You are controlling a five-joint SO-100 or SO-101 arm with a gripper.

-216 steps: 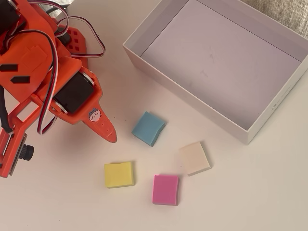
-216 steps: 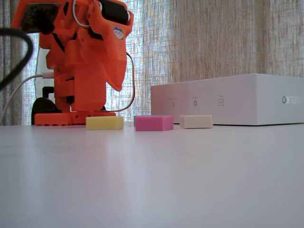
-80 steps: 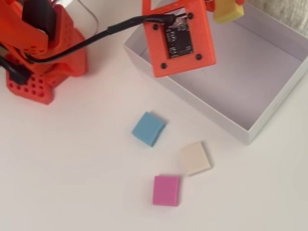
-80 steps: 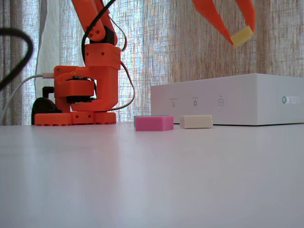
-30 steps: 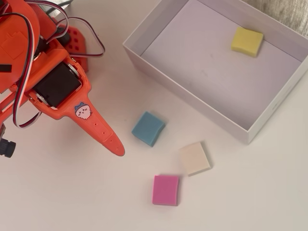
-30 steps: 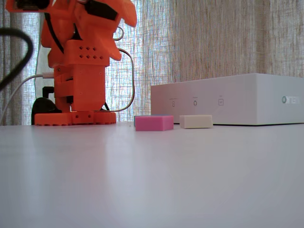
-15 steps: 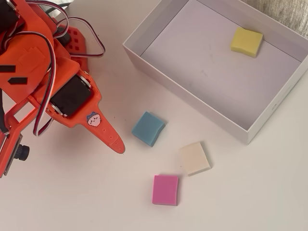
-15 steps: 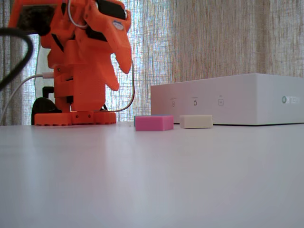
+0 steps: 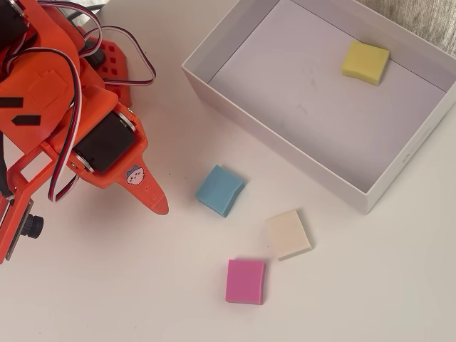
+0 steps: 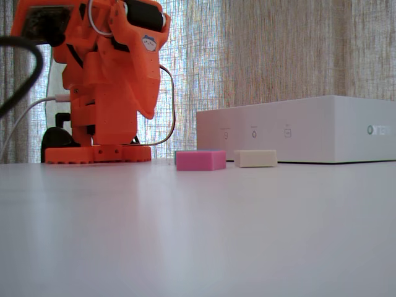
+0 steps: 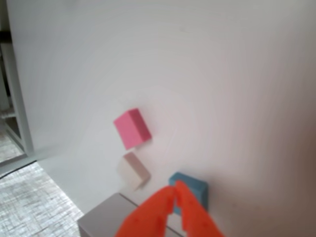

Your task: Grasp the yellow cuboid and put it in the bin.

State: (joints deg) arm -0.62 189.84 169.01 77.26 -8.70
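The yellow cuboid (image 9: pixel 365 62) lies flat on the floor of the bin (image 9: pixel 214 55), near its far wall in the overhead view. Outside the bin, on the white surface (image 9: pixel 370 285), lie a blue block (image 9: pixel 220 189), a cream block (image 9: pixel 288 234) and a pink block (image 9: pixel 245 281). The orange fingers (image 11: pixel 175 190) are pressed together, holding nothing.

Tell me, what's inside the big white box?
In the overhead view the bin holds just the yellow cuboid, lying flat near the far wall. The rest of the floor is bare. In the fixed view its wall hides the inside.
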